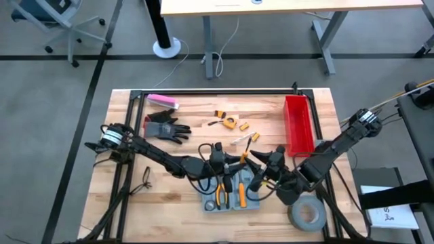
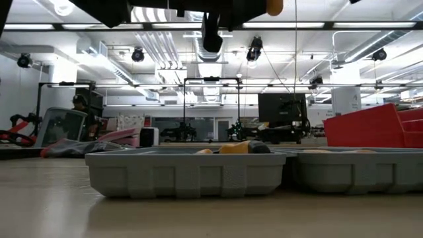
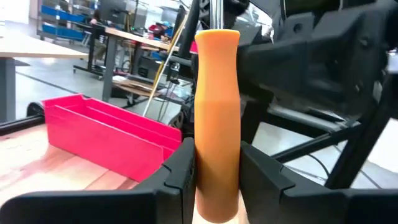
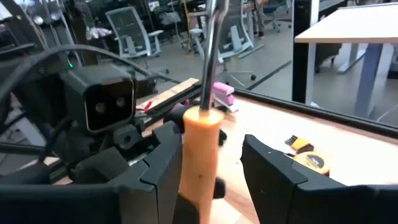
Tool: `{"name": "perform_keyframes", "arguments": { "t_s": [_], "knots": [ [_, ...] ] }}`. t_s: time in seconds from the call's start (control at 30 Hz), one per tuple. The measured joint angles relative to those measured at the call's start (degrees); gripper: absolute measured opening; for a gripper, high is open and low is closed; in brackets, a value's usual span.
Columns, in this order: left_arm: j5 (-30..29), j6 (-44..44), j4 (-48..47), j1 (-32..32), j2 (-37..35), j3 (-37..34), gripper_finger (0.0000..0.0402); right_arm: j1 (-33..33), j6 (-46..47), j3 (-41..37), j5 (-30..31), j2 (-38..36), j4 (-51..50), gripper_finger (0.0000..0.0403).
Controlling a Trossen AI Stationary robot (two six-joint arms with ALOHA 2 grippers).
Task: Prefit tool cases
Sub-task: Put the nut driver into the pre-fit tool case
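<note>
An orange-handled screwdriver (image 1: 237, 160) stands roughly upright in the air above the grey tool case (image 1: 230, 198), its metal shaft (image 4: 208, 56) pointing up. My left gripper (image 1: 220, 160) comes level from the table's left and is shut on the handle (image 3: 217, 99). My right gripper (image 1: 259, 163) comes from the right; its open fingers stand on either side of the handle's upper end (image 4: 199, 155). The case lies open on the table near the front edge, both halves (image 2: 188, 173) (image 2: 353, 173) flat, with orange-handled tools in its slots. My left gripper pinches the lower part of the orange handle (image 3: 217, 180) between its two fingers. The fingers are level, come from the table's left and lie across the handle. The screwdriver is lifted clear, about upright, shaft up. My right gripper has one finger (image 4: 165, 168) close beside the handle; I cannot tell whether it touches.
A red bin (image 1: 298, 125) stands at the right. A grey tape roll (image 1: 308, 213) lies at the front right. Black gloves (image 1: 166, 129), a pink block (image 1: 163, 102), a yellow tape measure (image 1: 230, 123) and small tools lie on the far half.
</note>
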Motion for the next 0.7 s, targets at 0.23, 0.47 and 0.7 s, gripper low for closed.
{"name": "perform_keyframes", "arguments": {
  "t_s": [0.23,0.47,0.7],
  "knots": [
    [-0.5,0.1,0.7,-0.1,0.0,0.0,0.0088,-1.1,-2.3,2.2,-0.7,3.0,1.5,0.0146],
    [-0.6,0.1,1.0,-0.1,0.0,0.0,0.0088,-3.0,-4.1,4.5,-0.3,5.2,1.6,0.013],
    [-2.0,0.3,1.0,-0.3,0.0,0.0,0.0088,-3.3,-3.4,4.5,0.1,5.2,1.5,0.01]
  ]
}}
